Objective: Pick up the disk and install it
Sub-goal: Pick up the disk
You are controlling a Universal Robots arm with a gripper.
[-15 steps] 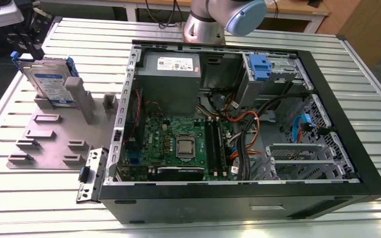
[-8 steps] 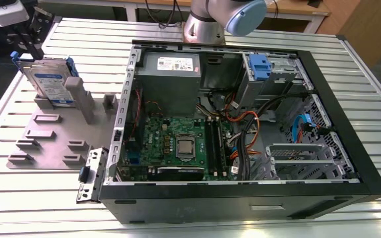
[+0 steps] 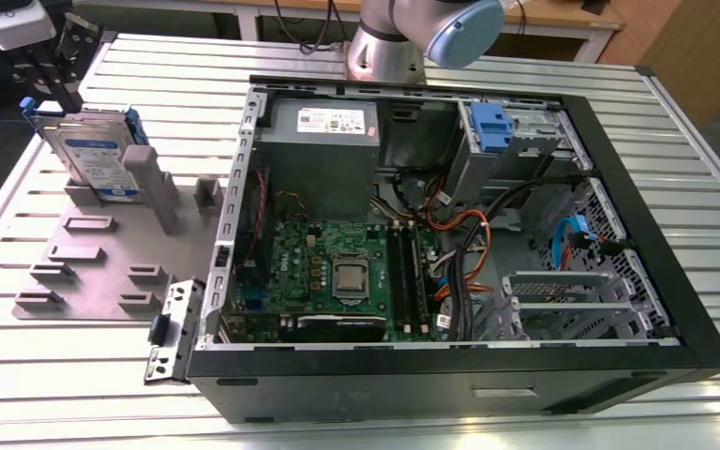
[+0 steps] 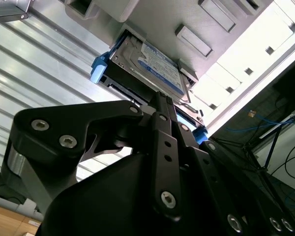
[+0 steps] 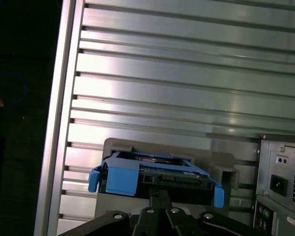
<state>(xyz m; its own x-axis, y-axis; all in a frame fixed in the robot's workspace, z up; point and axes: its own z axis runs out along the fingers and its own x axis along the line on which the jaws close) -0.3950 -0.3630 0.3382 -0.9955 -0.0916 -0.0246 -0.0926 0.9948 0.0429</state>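
Note:
The disk (image 3: 91, 155) stands on edge in a grey holder (image 3: 97, 272) at the exterior view's left, its white-and-blue label facing out and blue rails along its edges. My gripper (image 3: 67, 101) hangs right over the disk's upper edge. In both wrist views the black fingers come together to a point at the middle of that edge, with the gripper (image 4: 160, 97) (image 5: 159, 194) shut and its tips at or just above the disk (image 4: 160, 66) (image 5: 152, 178), not around it. Whether the tips touch it is unclear.
An open computer case (image 3: 660, 225) lies to the exterior view's right of the holder, with a motherboard, cables, a grey power supply (image 3: 322, 141) and a drive cage with a blue latch (image 3: 491, 127). Everything rests on a slatted aluminium table (image 3: 711, 141).

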